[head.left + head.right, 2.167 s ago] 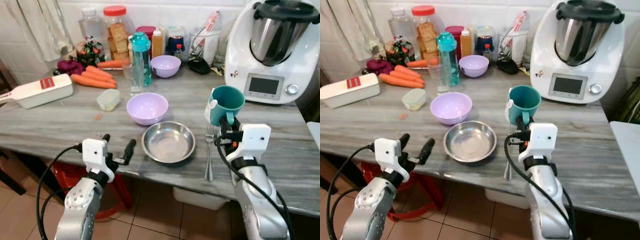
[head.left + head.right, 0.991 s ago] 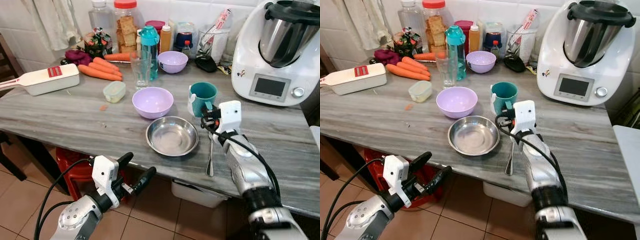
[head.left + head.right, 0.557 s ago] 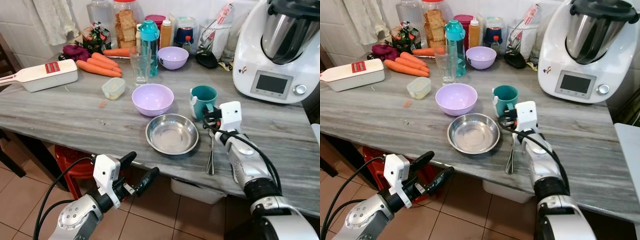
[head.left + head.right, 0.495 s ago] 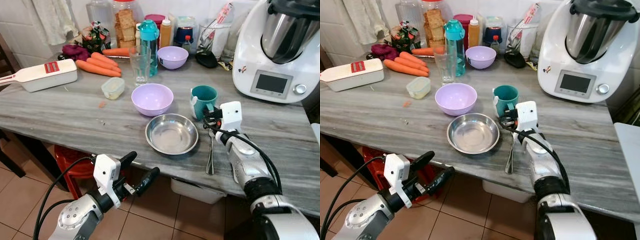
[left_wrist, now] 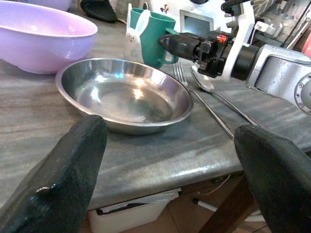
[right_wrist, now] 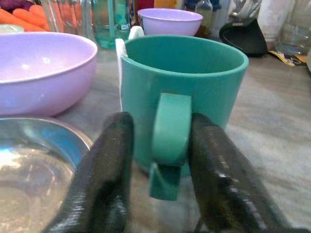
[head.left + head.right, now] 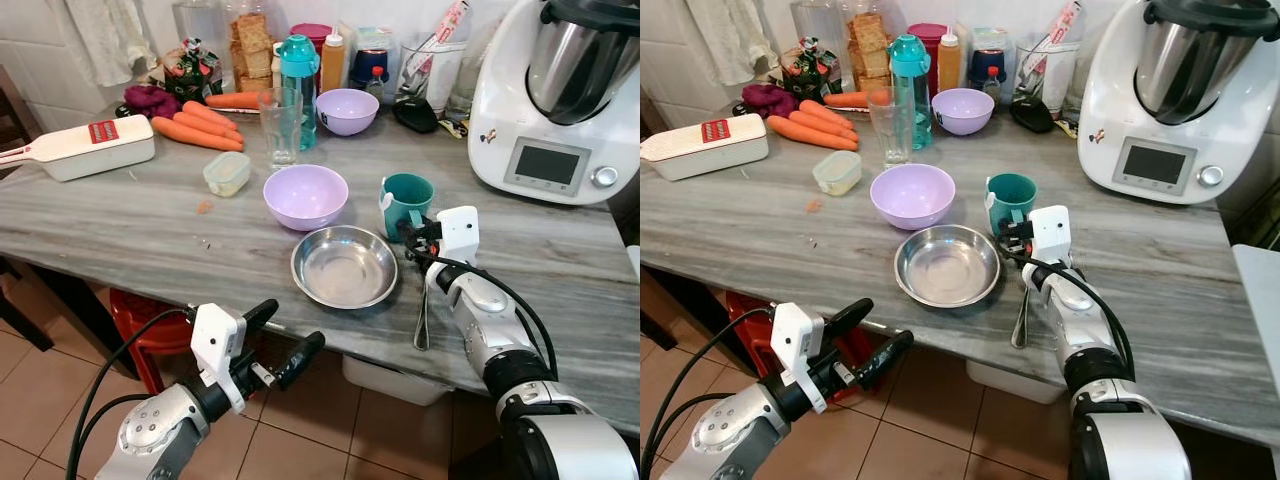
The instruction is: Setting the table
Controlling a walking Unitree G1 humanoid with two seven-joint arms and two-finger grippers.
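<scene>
Your teal mug stands upright on grey table, just right of steel dish, behind fork and spoon. Right gripper at mug handle, one black finger on each side, partly open. Lilac bowl just left of mug. Left gripper hangs just outside table edge in front of dish, fingers spread wide, holding nothing. White food processor well right of mug.
</scene>
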